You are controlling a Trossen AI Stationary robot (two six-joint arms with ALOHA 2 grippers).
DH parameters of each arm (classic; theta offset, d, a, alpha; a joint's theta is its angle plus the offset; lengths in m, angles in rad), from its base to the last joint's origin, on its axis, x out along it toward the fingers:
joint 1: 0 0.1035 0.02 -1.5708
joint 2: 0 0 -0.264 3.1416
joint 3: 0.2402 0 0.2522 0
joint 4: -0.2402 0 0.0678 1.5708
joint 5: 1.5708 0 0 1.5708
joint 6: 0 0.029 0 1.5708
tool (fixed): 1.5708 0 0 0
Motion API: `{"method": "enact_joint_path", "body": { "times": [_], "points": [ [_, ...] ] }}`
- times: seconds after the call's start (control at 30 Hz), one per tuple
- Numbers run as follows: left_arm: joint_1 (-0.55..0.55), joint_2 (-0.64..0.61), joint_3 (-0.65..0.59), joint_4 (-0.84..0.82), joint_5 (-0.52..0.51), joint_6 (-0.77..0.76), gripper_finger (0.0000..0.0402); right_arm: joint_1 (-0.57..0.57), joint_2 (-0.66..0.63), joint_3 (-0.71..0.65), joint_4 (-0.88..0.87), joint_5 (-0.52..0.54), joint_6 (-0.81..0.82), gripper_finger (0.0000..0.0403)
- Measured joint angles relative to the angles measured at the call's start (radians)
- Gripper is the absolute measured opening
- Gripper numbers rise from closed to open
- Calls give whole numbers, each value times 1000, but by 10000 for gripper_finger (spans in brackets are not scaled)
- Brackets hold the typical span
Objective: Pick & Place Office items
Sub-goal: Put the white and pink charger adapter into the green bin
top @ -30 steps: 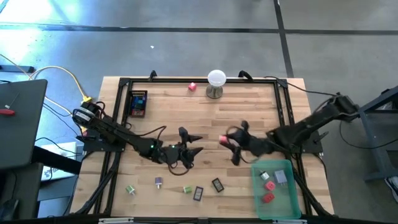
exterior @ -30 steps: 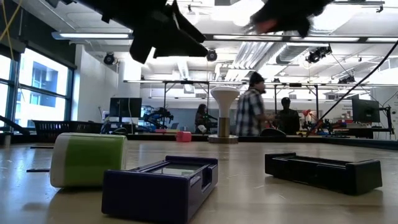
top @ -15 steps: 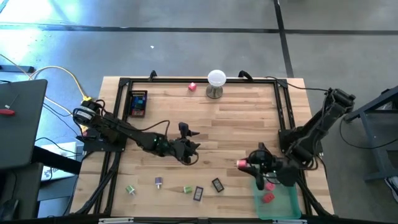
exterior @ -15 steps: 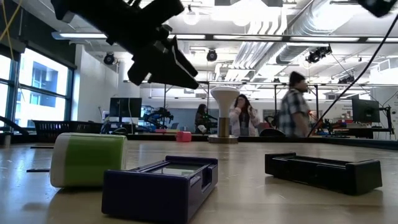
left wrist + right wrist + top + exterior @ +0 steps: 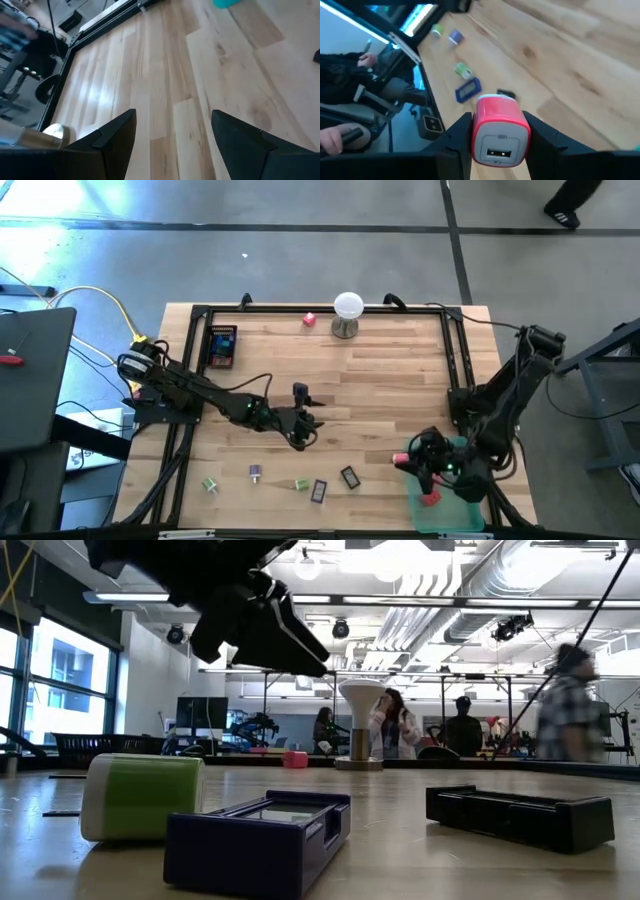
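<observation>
My right gripper (image 5: 406,459) is shut on a pink-red charger block (image 5: 500,131) just left of the green bin (image 5: 462,510) at the table's near right. My left gripper (image 5: 303,414) hangs open and empty above the table's middle; in the left wrist view (image 5: 172,135) only bare wood shows between its fingers. Loose office items lie flat along the near edge: a green piece (image 5: 210,484), a purple piece (image 5: 256,473), a second green piece (image 5: 301,484), a dark purple clip (image 5: 319,491) and a black one (image 5: 349,477). A pink piece (image 5: 310,319) lies at the far edge. My right gripper pinches the pink-red block by its two opposite sides (image 5: 476,131) between its two fingers (image 5: 457,140). The block's end with the USB slot (image 5: 499,154) faces the wrist camera. The block is lifted clear of the table.
A white ball on a metal stand (image 5: 347,312) and a colourful box (image 5: 222,346) stand at the far side. A red piece (image 5: 430,498) lies in the green bin. A black frame (image 5: 455,360) runs round the table. People move in the room behind.
My right gripper has carried the pink-red block from the table's middle toward the near and right edges, up to the bin's left side, staying shut on it. My left gripper has tipped a little above the table's middle and stays open.
</observation>
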Motion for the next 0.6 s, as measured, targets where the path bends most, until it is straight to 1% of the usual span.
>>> {"method": "enact_joint_path", "body": {
  "times": [0.07, 0.2, 0.4, 0.6],
  "points": [
    [0, 0, 0, 5, 11, -2, 249, 7, 17, 0, -8, -18, 61, 120],
    [0, 0, 0, 14, 33, -2, 249, 10, 41, 0, -10, -104, 140, 120],
    [0, 0, 0, 19, 34, -7, 249, 40, 49, 0, -60, -109, 226, 120],
    [-2, 0, 0, 19, 33, -9, 249, 98, 49, 0, -191, -140, 406, 120]
  ]
}}
